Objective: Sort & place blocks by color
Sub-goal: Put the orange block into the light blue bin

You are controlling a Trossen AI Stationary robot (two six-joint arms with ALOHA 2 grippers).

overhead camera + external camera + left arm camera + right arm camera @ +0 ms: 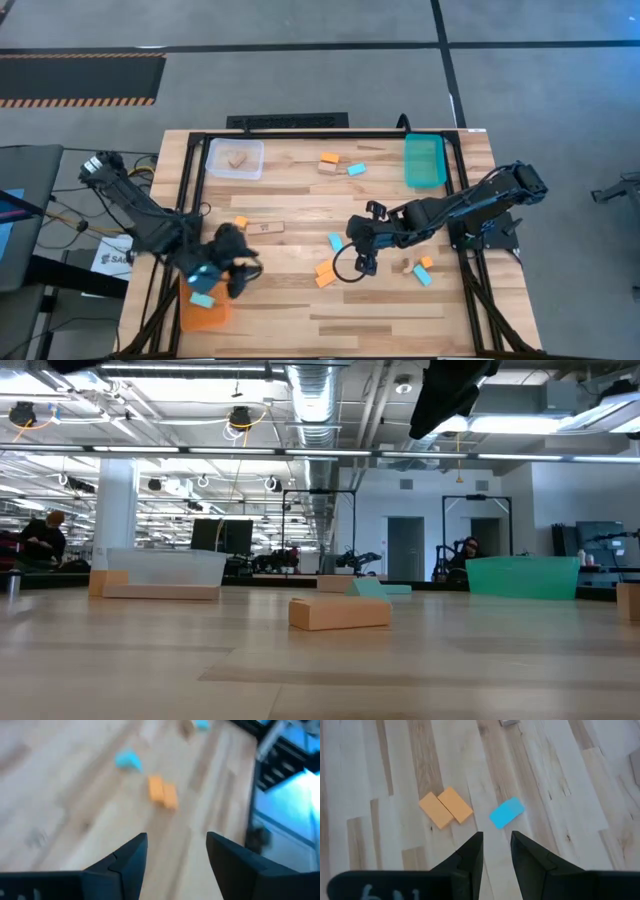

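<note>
Small orange, light blue and tan blocks lie scattered flat on the wooden table. Two orange blocks [445, 807] lie side by side, with a light blue block [506, 812] next to them. My right gripper [358, 262] [497, 845] hovers over this group, pointing down, its fingers narrowly open and holding nothing. My left gripper [246, 272] [175, 840] is open and empty near the table's near left corner, beside the orange tray [190, 315]. It points toward the same orange pair [162, 792]. A light blue piece [202, 300] shows on the orange tray.
A clear tray [236, 157] at the far left holds a tan block. A teal tray [424, 160] stands at the far right. More blocks: tan [267, 227], orange [240, 222], a far group [329, 160], and a group near the right arm [420, 268]. Bare wood along the near edge.
</note>
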